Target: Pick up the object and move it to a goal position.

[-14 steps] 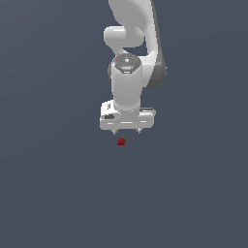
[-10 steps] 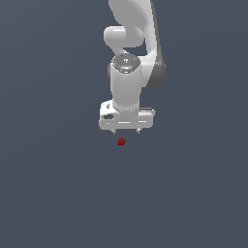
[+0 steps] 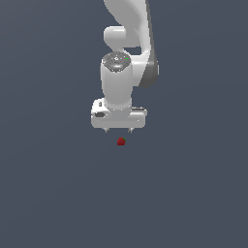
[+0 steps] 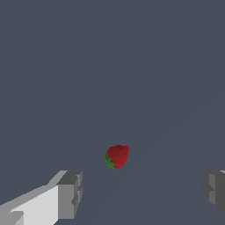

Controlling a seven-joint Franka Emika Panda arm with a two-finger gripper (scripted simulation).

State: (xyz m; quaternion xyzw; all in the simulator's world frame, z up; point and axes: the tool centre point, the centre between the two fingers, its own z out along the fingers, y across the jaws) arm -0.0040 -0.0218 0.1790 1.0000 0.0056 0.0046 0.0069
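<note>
wrist view – strawberry (image 4: 117,157) unlabelled, gripper (image 4: 143,193) fingers apart

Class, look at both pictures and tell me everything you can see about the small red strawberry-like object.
The strawberry is a tiny red fruit with a pitted-looking skin and a small green leafy top at one end. It lies alone on the plain dark grey surface, tipped on its side. Nothing touches it. In the exterior view it sits just beyond the white pincer; in the wrist view it shows between the two widely parted fingers, well clear of both.
</note>
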